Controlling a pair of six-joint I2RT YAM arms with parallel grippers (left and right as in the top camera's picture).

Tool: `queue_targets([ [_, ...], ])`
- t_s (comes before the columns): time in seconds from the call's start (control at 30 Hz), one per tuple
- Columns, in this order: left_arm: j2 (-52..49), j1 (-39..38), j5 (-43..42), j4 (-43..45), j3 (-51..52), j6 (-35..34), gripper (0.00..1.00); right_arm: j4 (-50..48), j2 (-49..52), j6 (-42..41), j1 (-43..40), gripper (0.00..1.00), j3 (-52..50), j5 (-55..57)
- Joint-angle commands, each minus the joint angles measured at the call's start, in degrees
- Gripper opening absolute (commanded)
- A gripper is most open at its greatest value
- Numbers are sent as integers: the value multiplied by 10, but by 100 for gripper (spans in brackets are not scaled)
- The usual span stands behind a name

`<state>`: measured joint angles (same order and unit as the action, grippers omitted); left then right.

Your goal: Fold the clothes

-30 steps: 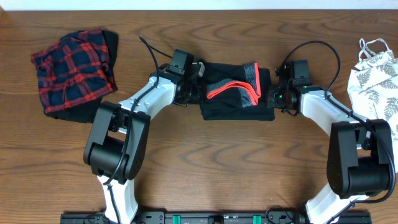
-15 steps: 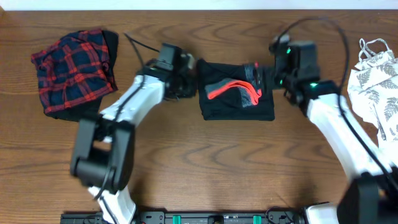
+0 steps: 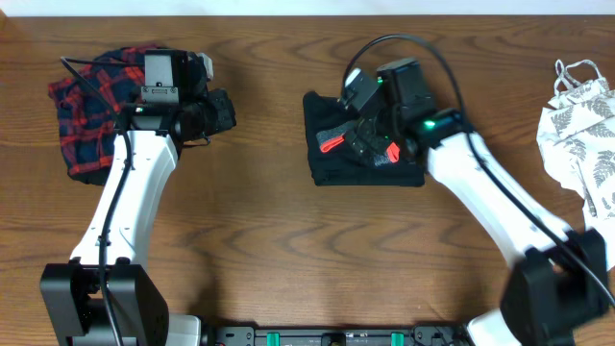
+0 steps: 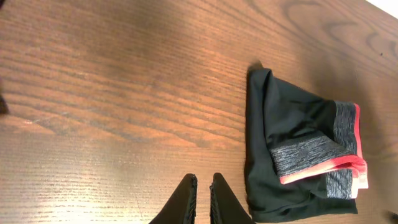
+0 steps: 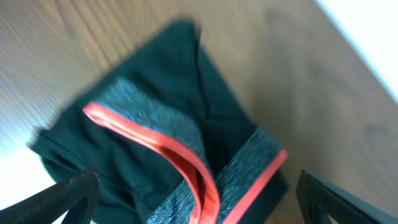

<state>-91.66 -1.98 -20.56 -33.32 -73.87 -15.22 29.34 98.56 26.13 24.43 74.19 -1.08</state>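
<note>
- My left arm [image 3: 125,202] stretches up-left, wrist beside the plaid piece [image 3: 86,125]; left claw [image 4: 203,182] pinched together, empty, over bare table [image 4: 124,93].
- My right arm [image 3: 480,183] bends over the folded leggings [image 3: 332,168] mid-table; right claw [image 5: 193,186] spread wide above them, gripping nothing.

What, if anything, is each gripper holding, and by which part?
Nothing. The left gripper is shut and empty; the right gripper hangs open above the folded leggings.
</note>
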Motion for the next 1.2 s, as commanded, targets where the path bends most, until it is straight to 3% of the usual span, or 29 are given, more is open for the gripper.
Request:
queue_targets([
  [0.0, 7, 0, 5, -5, 2, -3, 10, -4, 45, 42, 12, 99, -1, 56],
  [0.4, 7, 0, 5, -1, 2, -3, 10, -18, 73, 69, 44, 99, -1, 92],
  [0.63, 7, 0, 5, -3, 2, -3, 10, -25, 98, 56, 44, 93, -1, 90],
  [0.77, 7, 0, 5, -3, 2, -3, 10, -46, 121, 14, 41, 73, -1, 97],
  [1.0, 7, 0, 5, -3, 2, -3, 10, -94, 125, -137, 18, 11, -1, 104],
  [1.03, 7, 0, 5, -3, 2, -3, 10, -95, 125, -161, 14, 6, 0, 104],
  [1.17, 7, 0, 5, -3, 2, -3, 10, -92, 125, -288, -5, 5, 0, 103],
])
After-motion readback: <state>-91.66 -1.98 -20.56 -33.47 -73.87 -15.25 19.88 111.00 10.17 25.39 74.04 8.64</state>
